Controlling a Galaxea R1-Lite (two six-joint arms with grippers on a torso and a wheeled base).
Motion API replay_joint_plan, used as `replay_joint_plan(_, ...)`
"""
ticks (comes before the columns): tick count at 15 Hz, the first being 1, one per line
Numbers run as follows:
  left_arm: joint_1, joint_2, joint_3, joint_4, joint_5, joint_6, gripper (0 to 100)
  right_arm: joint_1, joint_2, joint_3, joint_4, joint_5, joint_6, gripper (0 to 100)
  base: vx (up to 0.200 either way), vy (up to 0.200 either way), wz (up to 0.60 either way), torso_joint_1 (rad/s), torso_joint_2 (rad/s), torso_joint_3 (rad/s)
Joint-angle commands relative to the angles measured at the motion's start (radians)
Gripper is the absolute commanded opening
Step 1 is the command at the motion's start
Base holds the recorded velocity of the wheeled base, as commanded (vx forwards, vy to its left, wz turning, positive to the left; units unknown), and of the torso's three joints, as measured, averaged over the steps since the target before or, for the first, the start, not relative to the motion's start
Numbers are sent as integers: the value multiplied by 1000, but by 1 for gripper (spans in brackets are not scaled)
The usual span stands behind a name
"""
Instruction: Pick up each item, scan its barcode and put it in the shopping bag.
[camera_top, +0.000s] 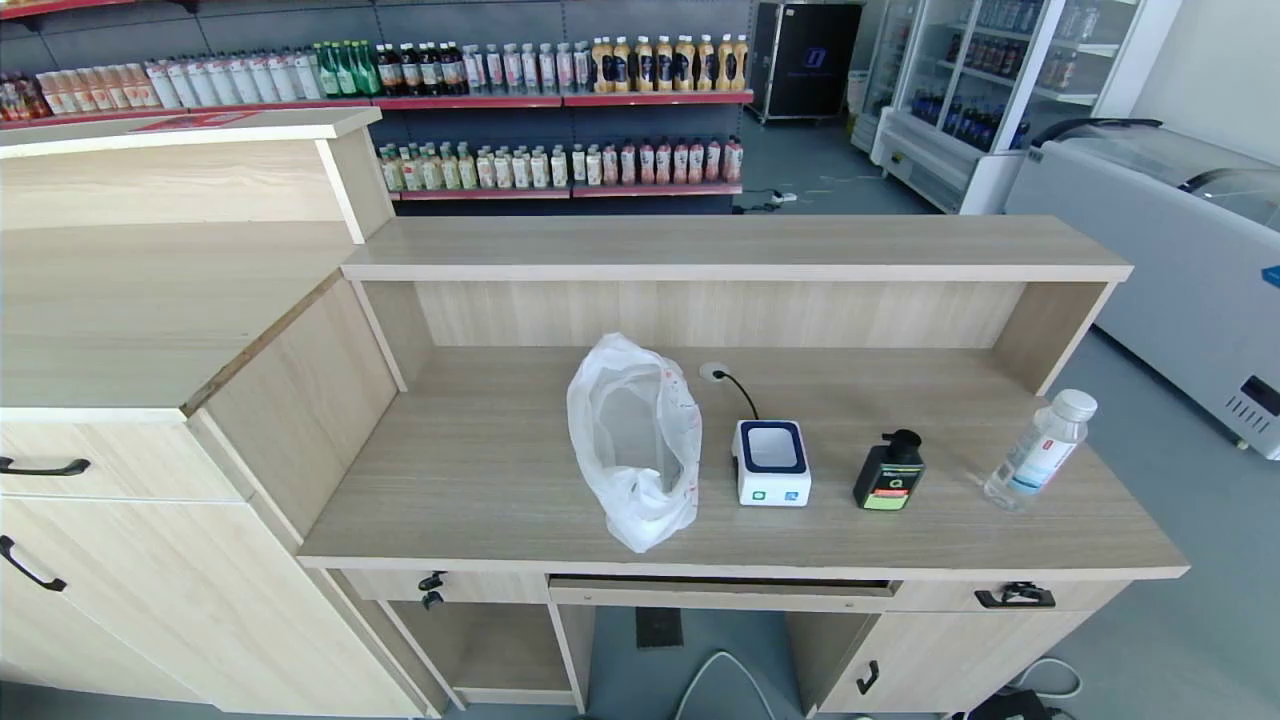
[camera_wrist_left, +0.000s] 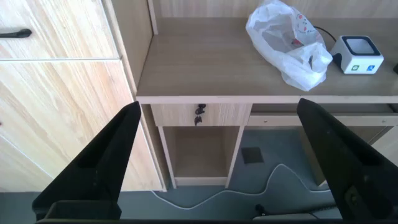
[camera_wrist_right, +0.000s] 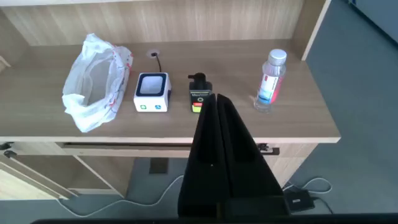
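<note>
Corded scanner (camera_top: 771, 462) on counter (camera_top: 480, 470), beside the crumpled white shopping bag (camera_top: 635, 440). Dark pump bottle (camera_top: 889, 472) (red-green label) and clear water bottle (camera_top: 1040, 450) stand upright. Left gripper (camera_wrist_left: 219, 106) fingers spread; right gripper (camera_wrist_right: 216, 99) fingers pressed together.

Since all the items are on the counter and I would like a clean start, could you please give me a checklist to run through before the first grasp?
1. Bag mouth open: ok, it gapes beside the scanner.
2. Scanner window uncovered: ok, nothing lies over it.
3. Pump bottle and water bottle standing, apart from each other: ok, both on the counter.
4. Left tool open and empty: ok.
5. Right tool open for a grasp: not ok, its fingers are shut; it sits nearest the pump bottle.
6. Barcode side of either bottle known: cannot tell.
</note>
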Motion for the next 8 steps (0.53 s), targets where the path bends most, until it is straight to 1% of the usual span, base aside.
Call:
replay_joint_plan(1, 0, 0, 0, 0, 0, 0, 100, -89, 676, -269, -283, -14, -88, 0, 0, 0, 0, 0, 0, 0)
replay_joint_plan(2, 0, 0, 0, 0, 0, 0, 100, -96, 800, -200, -479, -5, -114, 100, 0, 0, 0, 0, 0, 0)
replay_joint_plan(3, 0, 0, 0, 0, 0, 0, 100, -96, 841, -183, -535, -4, -129, 100, 0, 0, 0, 0, 0, 0)
replay_joint_plan(4, 0, 0, 0, 0, 0, 0, 100, -99, 930, -148, -643, -2, -164, 100, 0, 0, 0, 0, 0, 0)
replay_joint_plan(5, 0, 0, 0, 0, 0, 0, 100, -115, 1068, -105, -783, 24, -177, 100, 0, 0, 0, 0, 0, 0)
replay_joint_plan(6, 0, 0, 0, 0, 0, 0, 100, -116, 1147, -94, -866, 72, -177, 100, 0, 0, 0, 0, 0, 0)
replay_joint_plan(7, 0, 0, 0, 0, 0, 0, 100, -122, 1180, -91, -897, 104, -180, 100, 0, 0, 0, 0, 0, 0)
replay_joint_plan(8, 0, 0, 0, 0, 0, 0, 100, -147, 1246, -94, -921, 156, -224, 100, 0, 0, 0, 0, 0, 0)
